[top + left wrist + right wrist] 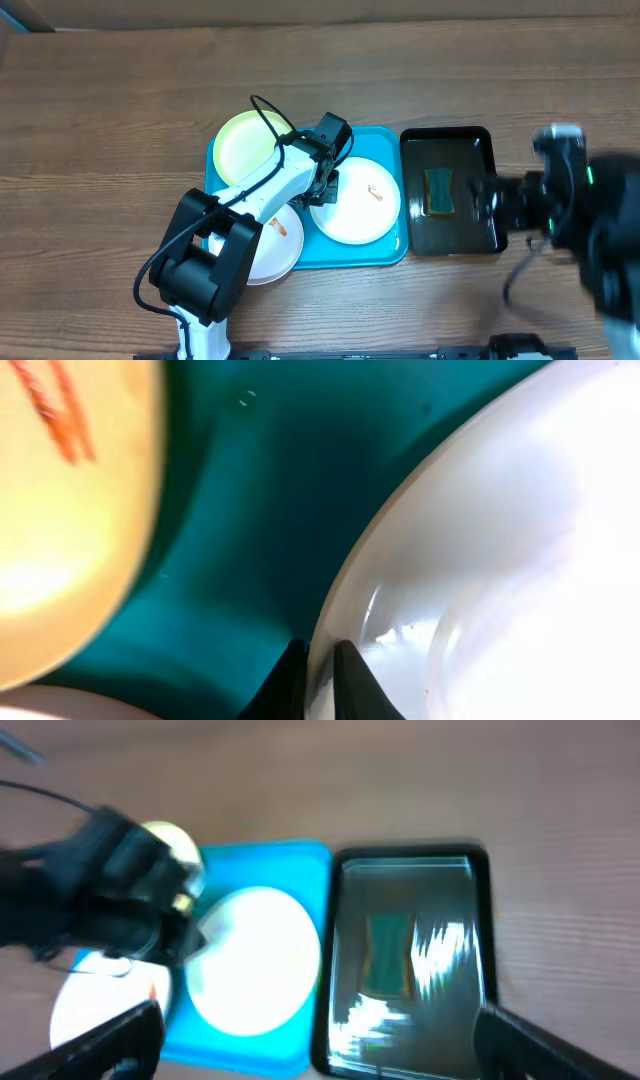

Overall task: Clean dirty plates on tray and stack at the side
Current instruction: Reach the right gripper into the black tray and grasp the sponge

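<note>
The turquoise tray (385,252) holds a pale yellow-green plate (240,142) at its far left, a white plate (360,205) with an orange smear at its right, and a second white plate (275,245) overhanging its front left edge. My left gripper (322,190) is shut on the left rim of the right white plate (480,560), with one finger on each side of the rim (320,670). My right gripper (320,1030) is open and empty, high above the black tray (410,950), and the view is blurred.
A narrower black tray (450,235) with a green and yellow sponge (439,190) stands right of the turquoise tray. Bare wooden table lies on every side. My right arm (570,200) hangs over the table's right part.
</note>
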`<state>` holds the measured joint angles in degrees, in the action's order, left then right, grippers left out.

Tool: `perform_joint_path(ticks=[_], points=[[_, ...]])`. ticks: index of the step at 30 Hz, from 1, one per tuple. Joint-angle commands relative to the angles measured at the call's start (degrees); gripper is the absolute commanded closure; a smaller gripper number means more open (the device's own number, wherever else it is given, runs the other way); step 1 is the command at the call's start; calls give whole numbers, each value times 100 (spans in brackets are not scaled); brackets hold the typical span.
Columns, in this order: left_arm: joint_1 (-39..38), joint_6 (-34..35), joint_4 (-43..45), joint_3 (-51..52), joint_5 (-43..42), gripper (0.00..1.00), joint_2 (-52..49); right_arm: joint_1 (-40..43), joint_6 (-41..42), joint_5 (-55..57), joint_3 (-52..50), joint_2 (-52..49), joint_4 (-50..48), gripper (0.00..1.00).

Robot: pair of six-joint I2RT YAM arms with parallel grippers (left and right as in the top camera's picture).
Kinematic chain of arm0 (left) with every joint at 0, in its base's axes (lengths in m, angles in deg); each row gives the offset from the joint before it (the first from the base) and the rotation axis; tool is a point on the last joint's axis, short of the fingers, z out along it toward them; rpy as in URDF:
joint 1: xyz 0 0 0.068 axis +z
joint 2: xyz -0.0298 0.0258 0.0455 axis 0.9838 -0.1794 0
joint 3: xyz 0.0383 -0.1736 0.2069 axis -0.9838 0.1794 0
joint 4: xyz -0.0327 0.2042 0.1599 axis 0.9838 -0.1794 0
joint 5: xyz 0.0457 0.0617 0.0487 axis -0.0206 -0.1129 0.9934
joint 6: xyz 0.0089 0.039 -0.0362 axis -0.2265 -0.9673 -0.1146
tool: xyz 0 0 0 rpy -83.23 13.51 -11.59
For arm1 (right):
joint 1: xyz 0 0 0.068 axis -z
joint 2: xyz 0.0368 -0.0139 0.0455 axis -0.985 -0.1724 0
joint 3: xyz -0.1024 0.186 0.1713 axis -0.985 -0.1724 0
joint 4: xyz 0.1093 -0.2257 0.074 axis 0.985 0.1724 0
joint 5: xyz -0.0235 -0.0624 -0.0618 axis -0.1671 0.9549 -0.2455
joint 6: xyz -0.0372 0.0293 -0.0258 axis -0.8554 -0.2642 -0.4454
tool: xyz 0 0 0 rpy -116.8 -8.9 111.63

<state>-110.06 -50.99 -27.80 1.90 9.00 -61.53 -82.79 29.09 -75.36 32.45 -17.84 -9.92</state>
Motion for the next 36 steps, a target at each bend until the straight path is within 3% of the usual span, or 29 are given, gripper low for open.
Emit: perform_joint_path(ticks=[1,6,8,9,16,22,31,34,36], points=[[61,-444,-4,81,601,91,-173,-11,-87,160,857,-1158,610,0],[90,-518,-46,81,579,96,-173,-9,-24,68,1174,-2376,1228,0],[87,-518,-42,81,579,96,-173,-9,-15,68,1145,-2796,1344,26],[87,-518,-35,81,579,96,-173,-11,72,68,1113,-2986,1355,34],[87,-516,-9,81,431,96,-173,-26,807,424,564,-3751,754,34],[87,-516,39,81,428,96,-173,-118,1073,496,-501,-3884,-605,34],[85,-516,50,81,428,96,-173,-601,1458,531,-1864,-3893,-2476,40],[85,-516,50,81,428,96,-173,-667,1572,719,-2155,-3893,-2863,49],[85,-516,50,92,428,96,-173,-664,1681,885,-2275,-3893,-2981,50]])
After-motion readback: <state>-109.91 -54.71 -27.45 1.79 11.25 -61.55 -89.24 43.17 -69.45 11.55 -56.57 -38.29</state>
